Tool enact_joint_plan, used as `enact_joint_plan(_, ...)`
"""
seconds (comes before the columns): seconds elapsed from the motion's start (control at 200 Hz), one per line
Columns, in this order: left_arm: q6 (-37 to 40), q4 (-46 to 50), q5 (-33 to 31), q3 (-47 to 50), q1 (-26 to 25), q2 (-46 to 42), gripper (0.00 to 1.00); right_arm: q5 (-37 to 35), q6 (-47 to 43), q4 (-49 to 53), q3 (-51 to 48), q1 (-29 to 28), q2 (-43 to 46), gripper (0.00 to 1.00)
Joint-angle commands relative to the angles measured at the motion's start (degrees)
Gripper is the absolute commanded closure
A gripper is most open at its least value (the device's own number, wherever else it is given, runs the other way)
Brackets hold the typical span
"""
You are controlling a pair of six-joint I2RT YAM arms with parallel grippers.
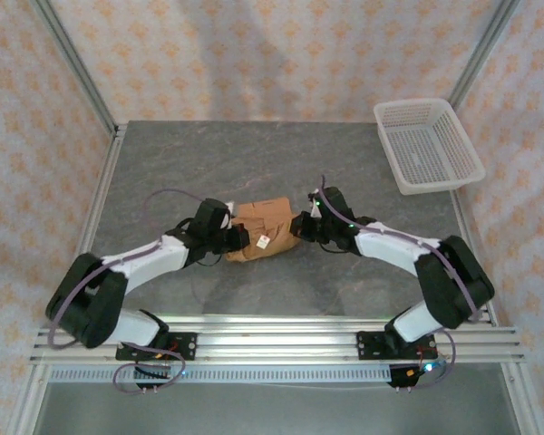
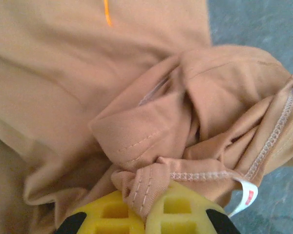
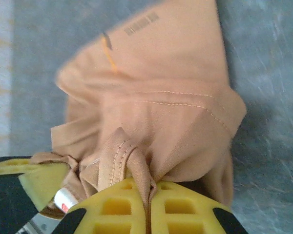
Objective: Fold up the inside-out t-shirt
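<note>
Tan t-shirt (image 1: pixel 265 227) hems in left hand (image 2: pixel 143 210), right hand (image 3: pixel 150 201); open table (image 1: pixel 254 163)

Here's the t-shirt (image 1: pixel 263 231), bunched in a heap at the middle of the table (image 1: pixel 254 154), squarely between the two arms. The left gripper (image 1: pixel 228 237) sits at its left edge and the right gripper (image 1: pixel 304 227) at its right edge, both touching the cloth, each with a fold nipped between its fingers. A small label (image 1: pixel 264 242) lies on the near side of the heap, about midway between the two grippers. Way off at the far right corner of the table, the basket (image 1: pixel 426 145) sits well apart from the shirt and both arms
</note>
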State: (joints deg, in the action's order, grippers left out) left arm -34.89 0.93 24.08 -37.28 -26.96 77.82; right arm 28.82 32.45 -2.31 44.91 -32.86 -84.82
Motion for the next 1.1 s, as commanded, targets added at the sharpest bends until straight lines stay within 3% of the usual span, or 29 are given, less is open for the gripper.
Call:
enact_joint_plan(0.0, 0.9, -0.5, -6.0, -1.5, 0.3, -4.5, 1.0, -5.0, -1.6, -1.4, 2.0, 0.3, 2.6, 0.96)
enact_joint_plan(0.205, 4.0, 4.4, -10.7, -5.9, 2.1, -3.2, 1.0, -7.9, -4.8, 3.3, 11.3, 0.5, -4.0, 0.96)
enact_joint_plan(0.445, 5.2, 3.0, -8.8, -7.3, 9.6, 5.8, 1.0, -6.1, -6.1, 8.0, 25.3, 2.5, -20.1, 0.96)
enact_joint_plan(0.761, 2.3, -1.7, -6.4, -7.5, 9.8, 14.0, 1.0, -5.5, -5.3, 16.0, 36.5, 3.8, -33.0, 0.97)
enact_joint_plan(0.871, 3.1, 0.0, -8.4, -8.2, 9.8, 14.5, 1.0, -6.4, -5.4, 19.7, 38.8, 3.8, -34.3, 0.89)
enact_joint_plan(0.931, 3.9, 2.9, -9.6, -9.9, 9.8, 14.0, 1.0, -6.3, -5.7, 22.0, 40.1, 3.8, -33.8, 0.76)
enact_joint_plan(1.016, 5.7, 8.2, -10.9, -13.6, 9.7, 11.9, 0.84, -7.6, -6.0, 25.9, 41.8, 3.8, -30.5, 0.58)
enact_joint_plan(1.096, 6.4, 14.8, -14.6, -17.6, 8.9, 8.8, 0.59, -9.4, -5.9, 29.6, 42.7, 3.9, -26.5, 0.51)
